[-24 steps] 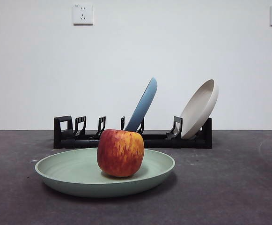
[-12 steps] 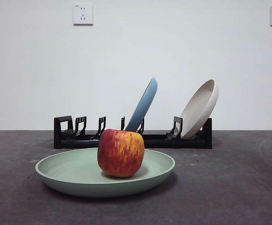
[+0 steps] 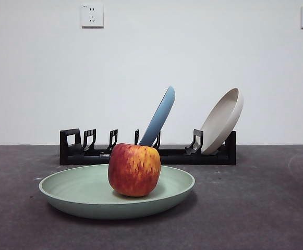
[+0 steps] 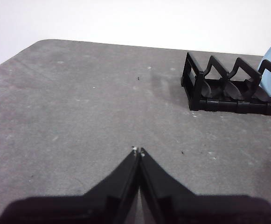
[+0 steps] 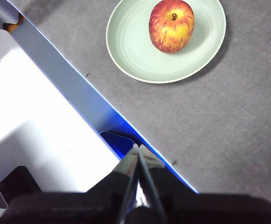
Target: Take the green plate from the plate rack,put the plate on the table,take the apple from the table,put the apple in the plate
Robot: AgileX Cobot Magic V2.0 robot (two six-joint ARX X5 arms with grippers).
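The roundish apple, red streaked with yellow-orange point(image 3: 134, 170), sits upright with its stem up, inside the wide, shallow, pale sage green plate point(image 3: 78, 190), and that plate lies flat on the dark grey matte table point(image 3: 255, 208), in front of the long, low black plate rack point(image 3: 88, 148). Judging by that, both placements look done and nothing calls for a grasp.

The right gripper point(image 5: 138, 150) hangs high, well clear of the apple, jaws pressed together on nothing; apple and plate lie well ahead of its tips. It is the nearer arm.

The left gripper point(image 4: 137, 151) is pinched closed and empty too, above bare table, with the rack's open slots ahead of its tips and off to one side.

A light blue plate point(image 3: 159, 117) and a cream-white plate point(image 3: 221, 121) lean in the rack.
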